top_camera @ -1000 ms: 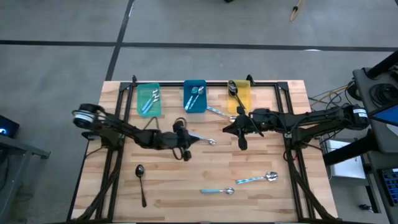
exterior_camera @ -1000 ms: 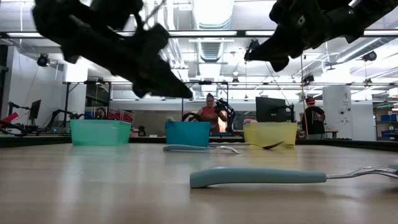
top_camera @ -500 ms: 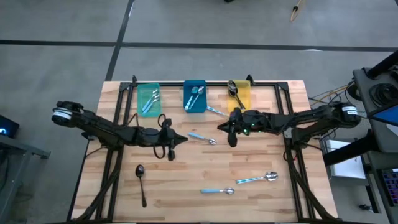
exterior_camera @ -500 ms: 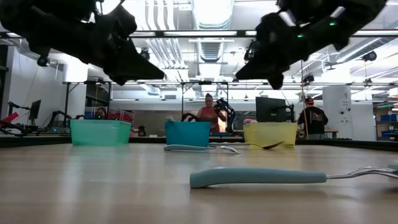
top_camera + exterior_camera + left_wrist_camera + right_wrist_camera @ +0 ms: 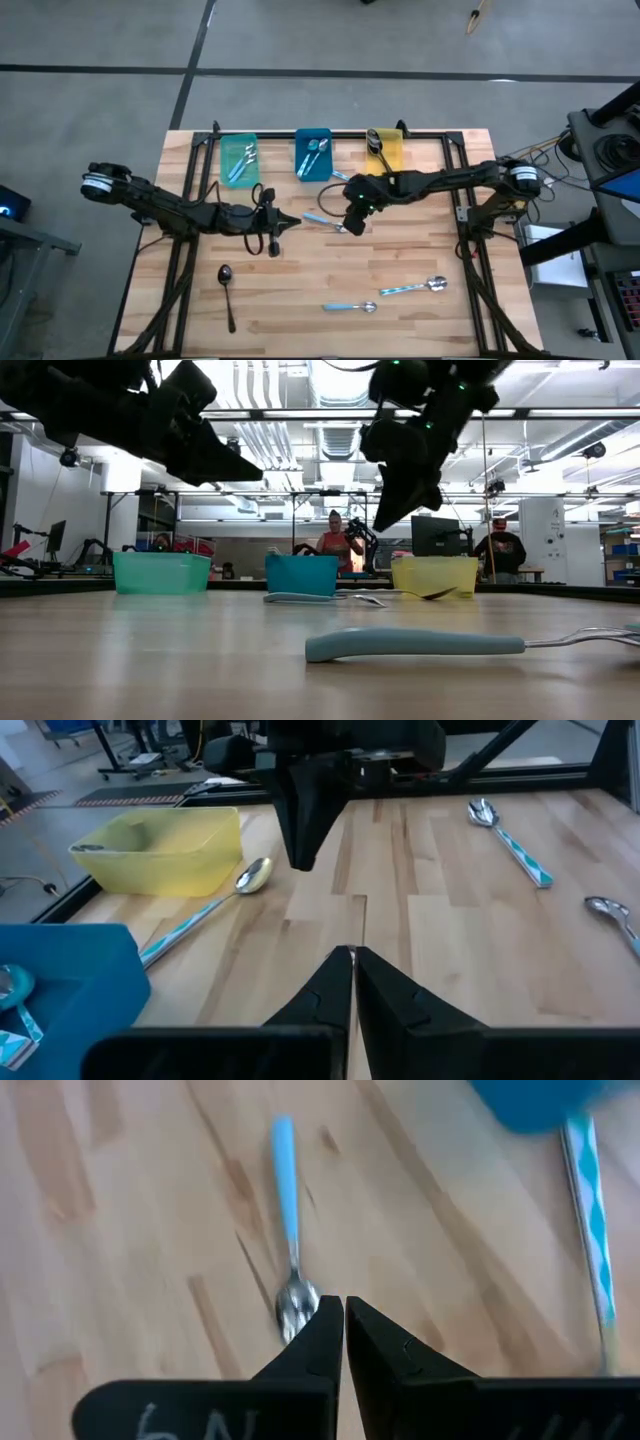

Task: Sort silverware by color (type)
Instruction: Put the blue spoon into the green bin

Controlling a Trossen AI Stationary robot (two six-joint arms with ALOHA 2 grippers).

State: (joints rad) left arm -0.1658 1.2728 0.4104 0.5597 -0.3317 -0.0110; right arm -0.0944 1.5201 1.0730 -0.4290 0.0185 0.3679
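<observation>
The right claw (image 5: 354, 213), its tips pressed together and holding nothing, is hovering right over the bowl end of a blue-handled spoon (image 5: 288, 1230) lying on the surface (image 5: 420, 255), its handle running to the left, while the shut left claw (image 5: 278, 226) is waiting farther off.

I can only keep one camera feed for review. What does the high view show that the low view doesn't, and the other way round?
Only the high view shows the dark spoon lying near the table's front left, the spoons inside the teal bin and blue bin, and which arm is which. Only the low view shows the room behind the table, with people there. Both show the three bins, including the yellow bin, the left gripper and the right gripper, both shut and empty, above the table.
</observation>
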